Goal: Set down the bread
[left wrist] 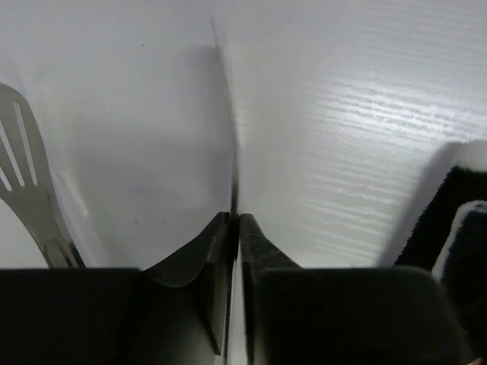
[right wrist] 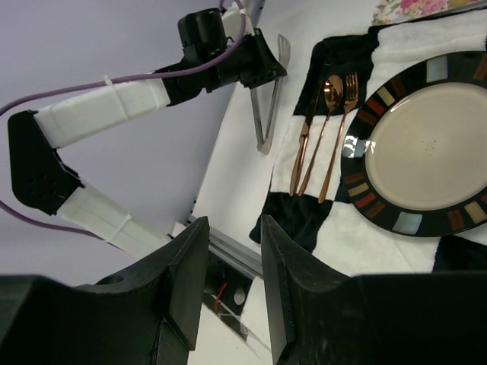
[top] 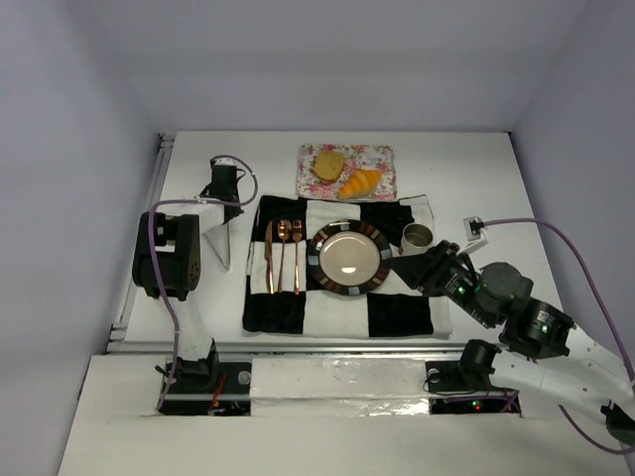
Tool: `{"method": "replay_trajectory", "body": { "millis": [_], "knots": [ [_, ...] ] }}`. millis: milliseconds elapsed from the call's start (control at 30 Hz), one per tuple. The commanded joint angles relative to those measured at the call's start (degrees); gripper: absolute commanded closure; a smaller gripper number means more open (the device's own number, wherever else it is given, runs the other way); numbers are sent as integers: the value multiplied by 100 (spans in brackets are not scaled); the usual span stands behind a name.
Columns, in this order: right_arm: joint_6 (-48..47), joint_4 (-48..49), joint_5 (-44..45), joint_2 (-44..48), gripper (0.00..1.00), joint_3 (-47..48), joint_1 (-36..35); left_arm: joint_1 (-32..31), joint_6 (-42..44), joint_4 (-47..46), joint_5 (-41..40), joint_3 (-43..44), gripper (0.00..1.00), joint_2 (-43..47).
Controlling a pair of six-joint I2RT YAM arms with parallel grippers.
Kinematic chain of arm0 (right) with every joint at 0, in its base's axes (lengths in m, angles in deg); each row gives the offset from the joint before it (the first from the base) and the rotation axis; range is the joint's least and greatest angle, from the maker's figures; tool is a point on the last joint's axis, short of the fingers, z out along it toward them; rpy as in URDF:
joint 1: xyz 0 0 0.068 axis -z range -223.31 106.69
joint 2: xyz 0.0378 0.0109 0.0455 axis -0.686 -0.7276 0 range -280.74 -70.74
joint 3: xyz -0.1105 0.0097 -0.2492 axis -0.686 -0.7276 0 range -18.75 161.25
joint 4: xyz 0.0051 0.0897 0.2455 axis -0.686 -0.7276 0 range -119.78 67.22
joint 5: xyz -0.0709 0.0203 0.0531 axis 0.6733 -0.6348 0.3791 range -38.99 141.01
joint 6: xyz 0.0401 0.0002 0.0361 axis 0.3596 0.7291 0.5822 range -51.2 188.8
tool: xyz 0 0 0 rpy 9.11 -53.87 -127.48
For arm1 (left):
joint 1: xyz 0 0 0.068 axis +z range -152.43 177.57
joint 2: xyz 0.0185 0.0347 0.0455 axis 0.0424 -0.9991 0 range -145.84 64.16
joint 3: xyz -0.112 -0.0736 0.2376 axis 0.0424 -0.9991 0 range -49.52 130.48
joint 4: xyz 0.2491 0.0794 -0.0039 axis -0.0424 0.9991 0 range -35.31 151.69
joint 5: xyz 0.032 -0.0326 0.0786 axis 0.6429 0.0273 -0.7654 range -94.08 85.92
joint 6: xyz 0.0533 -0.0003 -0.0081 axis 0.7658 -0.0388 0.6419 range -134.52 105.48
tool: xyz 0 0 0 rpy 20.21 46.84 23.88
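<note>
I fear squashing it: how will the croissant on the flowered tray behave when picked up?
The croissant looks small and puffy, so it is probably light and easily crushed. Its curved, tapered shape may let it twist or slip in a grip. It lies close beside the bun, so lifting could nudge that.
</note>
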Motion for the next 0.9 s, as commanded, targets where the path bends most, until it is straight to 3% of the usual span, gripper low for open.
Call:
{"method": "replay_trajectory", "body": {
  "millis": [0,167,267,300,400,467,533,567,600,667,733,800,833,867],
  "knots": [
    [42,476,-87,-30,61,20,-4,81,83,-127,-80,202,97,-8],
    [-37,616,-192,-397,55,107,-4,81,-101,31,-476,255,100,403],
    [-143,783,-464,-818,38,292,-4,81,-311,75,-477,255,100,1133],
    [-178,870,-717,-943,28,344,-4,81,-373,84,-415,255,100,1335],
    [-275,1134,-1227,-1556,16,625,-4,81,-777,119,137,237,100,2310],
    [-389,1599,-1501,-1891,15,705,-4,81,-1197,-46,953,37,100,3145],
    [-380,1942,-1625,-2314,24,749,-4,12,-1506,-161,2047,-105,100,3655],
    [-380,1970,-1616,-2445,36,888,-4,11,-1664,-345,2385,-297,100,4110],
    [-319,1979,-1573,-2560,62,977,-4,11,-2022,-468,2754,-412,100,4306],
    [-266,2310,-1712,-2850,89,1109,-4,-41,-2576,-862,3931,-745,100,4875],
    [-266,2793,-1904,-3165,100,1153,-4,-42,-2954,-1206,4362,-974,100,5385],
    [-301,3268,-2212,-3316,100,1058,-4,-42,-3368,-1978,4690,-1431,100,5713],
    [-258,3854,-2353,-3360,92,961,-4,-42,-3814,-2268,4987,-1598,100,5871],
    [-153,4538,-2494,-3387,55,708,-4,-42,-4036,-2863,5208,-1922,100,6133]
  ]
}}
